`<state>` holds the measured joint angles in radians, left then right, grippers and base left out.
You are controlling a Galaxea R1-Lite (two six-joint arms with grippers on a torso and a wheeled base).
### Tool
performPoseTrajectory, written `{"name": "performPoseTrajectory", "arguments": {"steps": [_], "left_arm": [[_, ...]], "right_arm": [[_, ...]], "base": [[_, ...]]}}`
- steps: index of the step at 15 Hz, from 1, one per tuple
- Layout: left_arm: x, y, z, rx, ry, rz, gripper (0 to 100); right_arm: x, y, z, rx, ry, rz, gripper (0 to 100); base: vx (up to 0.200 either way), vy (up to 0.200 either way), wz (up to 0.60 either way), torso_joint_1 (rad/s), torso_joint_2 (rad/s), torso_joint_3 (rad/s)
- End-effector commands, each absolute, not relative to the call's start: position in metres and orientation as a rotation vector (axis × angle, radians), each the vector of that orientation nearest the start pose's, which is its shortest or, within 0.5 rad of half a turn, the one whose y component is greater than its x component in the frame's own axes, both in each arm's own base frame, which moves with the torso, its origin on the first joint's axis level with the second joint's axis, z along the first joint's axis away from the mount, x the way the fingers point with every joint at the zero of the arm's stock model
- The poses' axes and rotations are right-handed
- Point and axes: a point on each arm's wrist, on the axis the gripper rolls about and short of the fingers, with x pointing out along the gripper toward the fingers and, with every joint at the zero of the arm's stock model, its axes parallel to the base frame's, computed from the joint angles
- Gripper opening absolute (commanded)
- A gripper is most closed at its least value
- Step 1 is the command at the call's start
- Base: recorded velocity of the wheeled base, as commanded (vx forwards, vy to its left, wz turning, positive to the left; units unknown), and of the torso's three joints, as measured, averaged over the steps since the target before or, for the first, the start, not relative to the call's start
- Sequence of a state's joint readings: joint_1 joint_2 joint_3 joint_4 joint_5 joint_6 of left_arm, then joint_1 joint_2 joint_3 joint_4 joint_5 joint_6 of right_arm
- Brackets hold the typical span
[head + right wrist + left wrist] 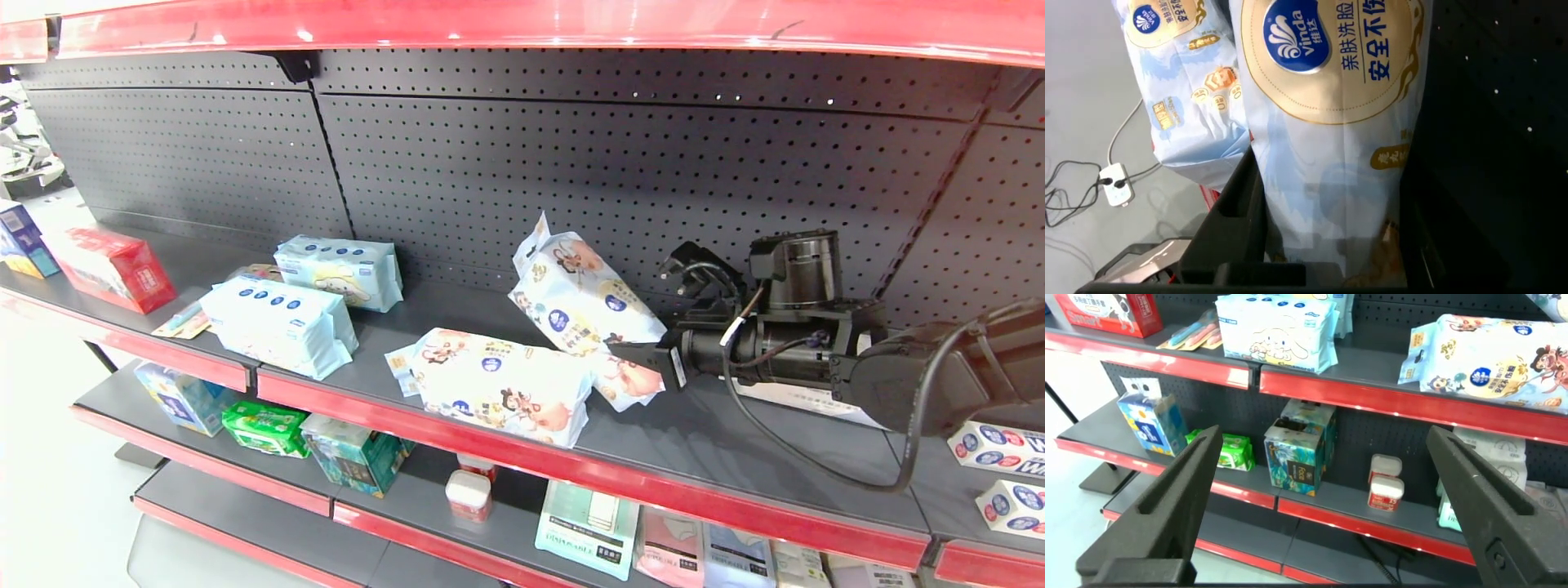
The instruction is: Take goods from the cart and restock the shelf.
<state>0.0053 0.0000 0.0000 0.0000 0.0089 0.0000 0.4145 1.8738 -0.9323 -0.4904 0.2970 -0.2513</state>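
Note:
A cartoon-printed tissue pack [575,298] stands tilted on the black shelf [702,441], its top near the pegboard back. My right gripper [647,358] is shut on its lower end, coming in from the right. In the right wrist view the pack [1331,122] fills the gap between the black fingers [1229,224]. A second pack of the same kind [498,385] lies flat at the shelf's front edge, touching the held one. My left gripper [1323,498] hangs open in front of the lower shelves, with nothing between its fingers.
Two blue-and-white tissue packs [282,322] [343,269] and a red box [114,265] lie further left on the shelf. Small boxes [1000,447] sit at the right. The lower shelf holds a teal box [1301,449], a green pack [1234,451] and red-white jars [1384,482].

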Motion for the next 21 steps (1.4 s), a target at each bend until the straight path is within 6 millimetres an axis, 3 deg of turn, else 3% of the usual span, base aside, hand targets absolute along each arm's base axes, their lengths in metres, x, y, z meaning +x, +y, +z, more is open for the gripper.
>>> {"name": "performPoseTrajectory", "arguments": {"steps": [1,15,21], "left_arm": [[-0.023,0.0,0.076,0.0,-0.002,0.015,100],[-0.023,0.0,0.076,0.0,-0.002,0.015,100],[-0.023,0.0,0.075,0.0,0.0,0.017,100]], "right_arm": [[0.312,0.145,0.145,-0.264,0.371,0.756,0],[0.303,0.144,0.146,-0.242,0.386,0.757,0],[0.317,0.136,0.151,-0.241,0.363,0.705,0]], "base": [[0.0,0.0,0.0,0.0,0.0,0.0],[0.0,0.0,0.0,0.0,0.0,0.0],[0.0,0.0,0.0,0.0,0.0,0.0]]}}
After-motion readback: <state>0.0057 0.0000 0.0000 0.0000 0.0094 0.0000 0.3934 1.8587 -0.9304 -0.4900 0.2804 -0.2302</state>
